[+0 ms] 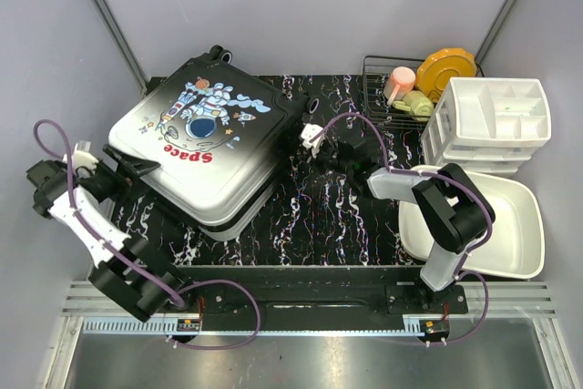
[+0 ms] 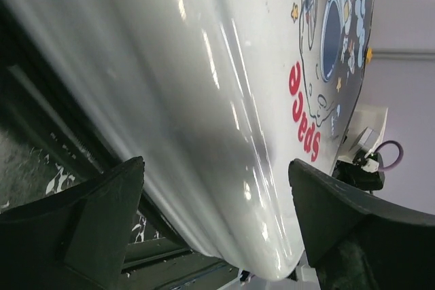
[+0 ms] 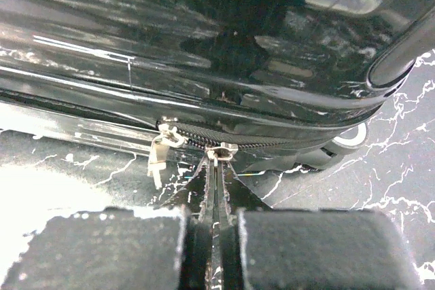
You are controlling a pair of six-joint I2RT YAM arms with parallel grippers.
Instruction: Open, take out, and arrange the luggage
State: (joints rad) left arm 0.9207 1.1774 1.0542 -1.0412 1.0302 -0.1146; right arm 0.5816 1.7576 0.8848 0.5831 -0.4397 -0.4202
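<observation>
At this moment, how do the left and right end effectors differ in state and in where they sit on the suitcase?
The left end effector stands wide open; the right end effector is shut. The left holds nothing and faces the white shell of the luggage; the right pinches a zipper pull. The left is at the white end, the right at the black end. Both work at the luggage's sides.

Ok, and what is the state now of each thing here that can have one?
luggage: closed, lying flat, print up.
right claw: shut on the zipper pull.
zipper pull: pinched, at the luggage's dark side.
left claw: open, one finger on each side of the luggage's white edge.
orange plate: leaning in the wire rack.
</observation>
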